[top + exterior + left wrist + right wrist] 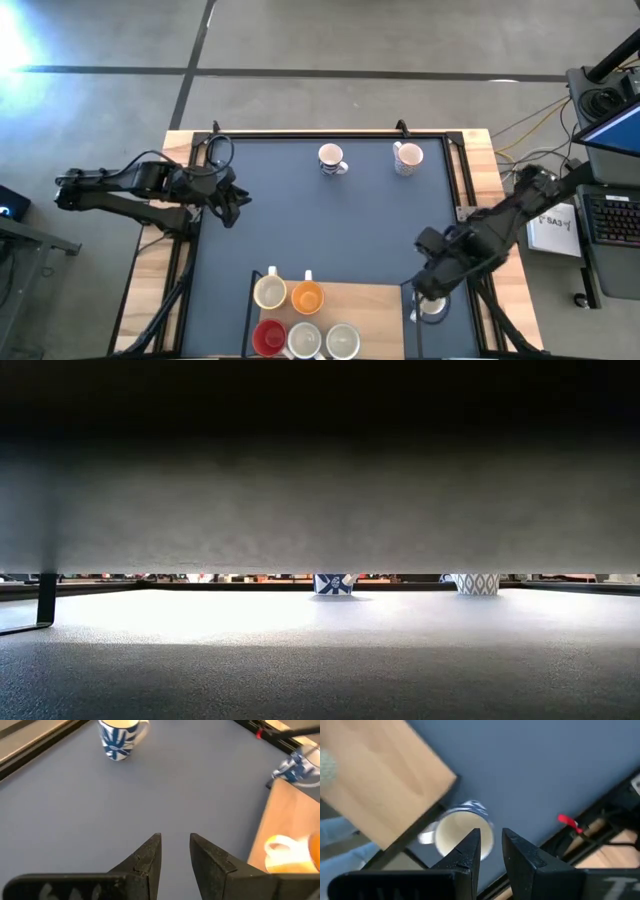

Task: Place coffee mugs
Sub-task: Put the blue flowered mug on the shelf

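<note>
Five coffee mugs stand on the wooden board (370, 300) at the near edge: cream (270, 291), orange (307, 296), red (268, 337) and two white (304, 340) (342, 341). Two patterned mugs (331, 158) (407, 157) stand on the mat near the far edge. A striped mug (457, 832) stands on the mat just right of the board. My right gripper (491, 832) hangs above it, pointing down, narrowly open, nothing between its fingers. My left gripper (175, 837) waits over the mat's left side (228, 207), narrowly open and empty.
A black frame (460, 180) runs along the mat's edges, with a red clamp (567, 822) on its right side. The mat's middle (330, 230) is bare. In the low view a broad grey band hides all the mugs but the two far ones (333, 583) (477, 583).
</note>
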